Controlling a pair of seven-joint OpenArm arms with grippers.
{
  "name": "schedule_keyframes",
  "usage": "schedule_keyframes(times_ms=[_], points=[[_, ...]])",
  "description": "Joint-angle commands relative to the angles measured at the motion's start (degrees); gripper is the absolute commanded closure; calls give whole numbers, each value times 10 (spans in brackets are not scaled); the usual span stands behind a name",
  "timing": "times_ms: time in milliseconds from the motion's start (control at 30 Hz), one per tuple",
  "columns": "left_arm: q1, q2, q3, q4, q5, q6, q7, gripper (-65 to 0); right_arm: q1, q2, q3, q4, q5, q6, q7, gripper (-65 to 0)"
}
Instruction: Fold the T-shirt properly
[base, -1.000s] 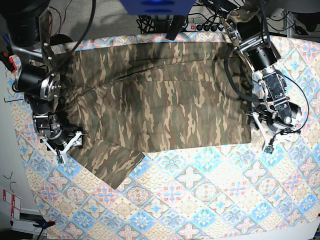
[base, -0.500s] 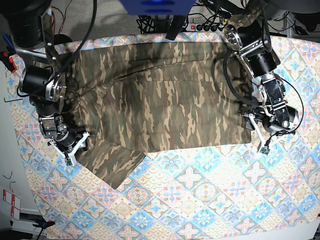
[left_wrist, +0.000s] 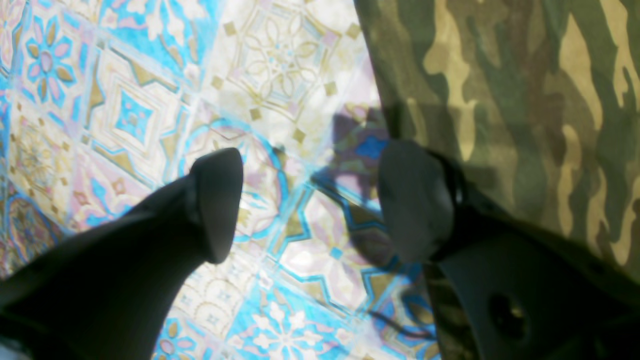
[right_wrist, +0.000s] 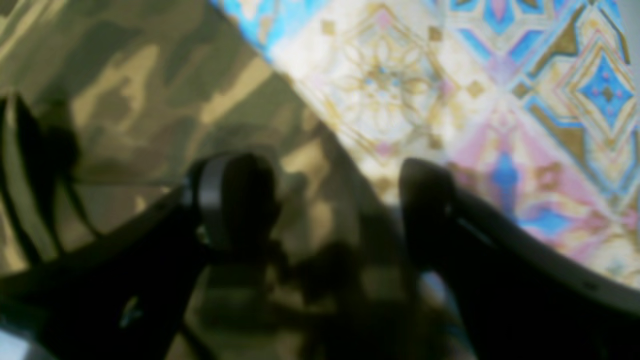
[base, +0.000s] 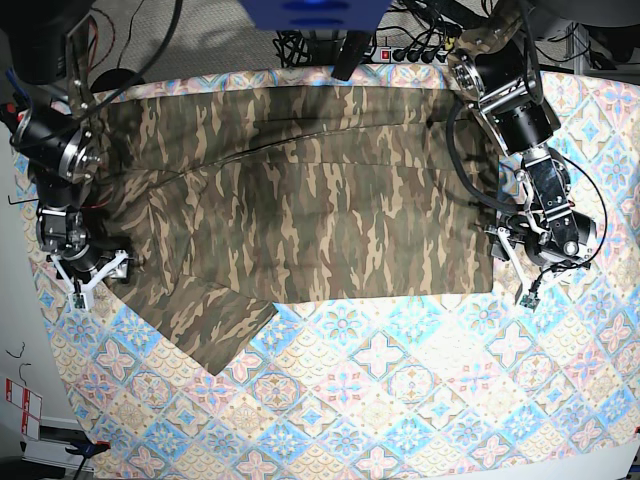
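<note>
T-shirt: the camo T-shirt was lying spread over the middle of the patterned tablecloth, one sleeve sticking out toward the near left in the base view, and a few creases ran across its left part.
Left gripper: the left gripper had its jaws wide, nothing between them but air with tablecloth under it. One finger was right at the shirt's edge, the other was over bare cloth with the tile print.
Right gripper: the right gripper was apart at the jaws too, pretty wide, with the shirt's edge running through the gap. One finger was over the camo, the other by the tablecloth side. Couldn't tell if either was actually touching fabric, that view was kinda blurry.
Folds: in the right wrist view a raised fold stood up at the far left side.
Other stuff: a blue thing poked in at the top of the base view.
</note>
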Motion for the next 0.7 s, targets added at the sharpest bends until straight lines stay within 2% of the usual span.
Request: schedule_keyframes(times_ms=[0,267,333,500,567,667], points=[[-13,-6,2,10,-2,3,-5,-447,10,7,0,5,-13,4,-19,-442],[-13,-6,2,10,-2,3,-8,-447,8,6,0,0,-13,4,-7,-442],[-13,-6,2,10,-2,3,-9,-447,2,-3,-4,-1,-13,5,-7,-442],[-18,-7,2,10,-2,3,-10,-447,-7,-28,-64,-1,-10,5,-8,-442],[-24,-7,3,10,-3,3,-26,-447,-9,-40,-69,-1,-10,5,-8,-442],[-31,-6,1,-16,-2,3,-59,-447,-9,-42,-68,-1,-10,5,-21,-442]])
